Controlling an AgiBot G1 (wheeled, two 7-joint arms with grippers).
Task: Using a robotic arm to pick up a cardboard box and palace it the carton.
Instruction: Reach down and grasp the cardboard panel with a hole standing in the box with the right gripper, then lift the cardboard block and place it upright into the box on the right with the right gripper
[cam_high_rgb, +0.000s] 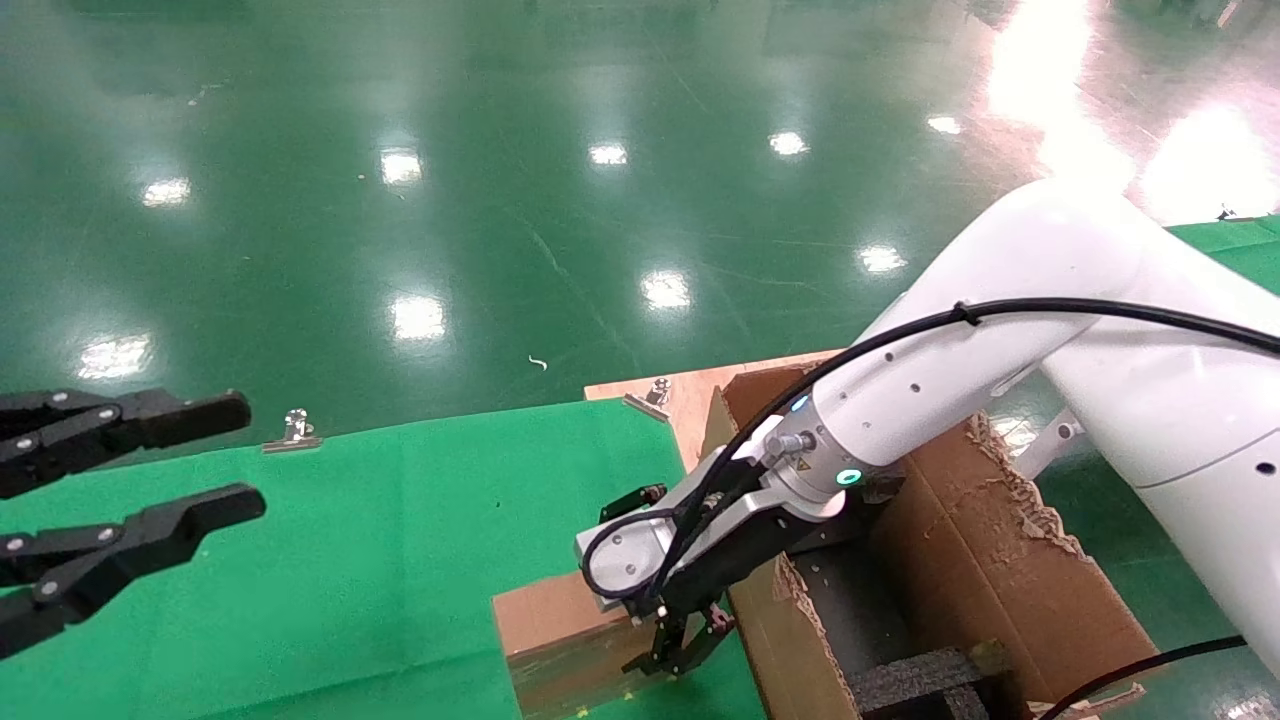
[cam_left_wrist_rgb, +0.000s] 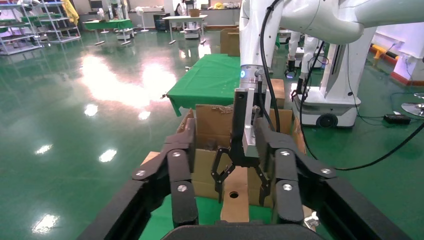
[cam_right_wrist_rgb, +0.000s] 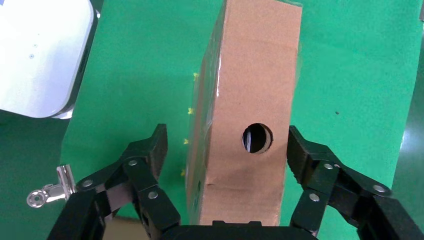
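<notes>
The cardboard box stands on the green cloth at the lower centre of the head view, just left of the carton. The right gripper straddles it, fingers apart. The left gripper waits open at the left edge.

you see the small flat brown cardboard box standing on edge on the green cloth, its narrow face with a round hole facing up, just beside the large brown corrugated carton, whose torn flaps stand open around black foam inserts.
</notes>
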